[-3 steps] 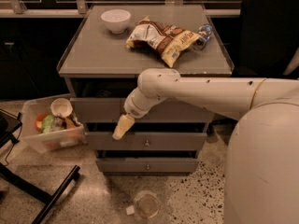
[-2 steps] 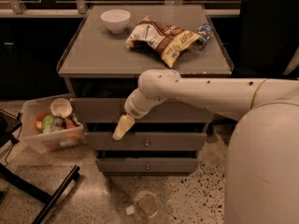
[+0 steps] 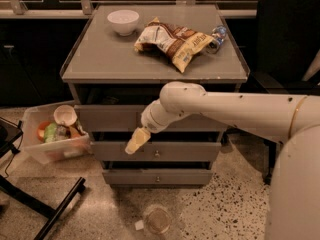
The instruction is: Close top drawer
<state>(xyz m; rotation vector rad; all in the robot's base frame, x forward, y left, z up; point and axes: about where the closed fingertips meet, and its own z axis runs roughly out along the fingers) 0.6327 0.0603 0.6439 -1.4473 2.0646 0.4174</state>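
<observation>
**Standoff at the drawers: your arm has shifted slightly in the past second, and your gripper [image 3: 136, 140] still hangs before the cabinet.**

From the left, a plastic bin [image 3: 54, 146] sits beside the top drawer [image 3: 105, 118], which appears to stand slightly proud under the tabletop. The gripper hangs just below that front panel, left of centre; whether it is open or closed cannot be told. Lift it level with the panel, meet the panel near its middle, and push straight in so the drawer does not skew.
</observation>
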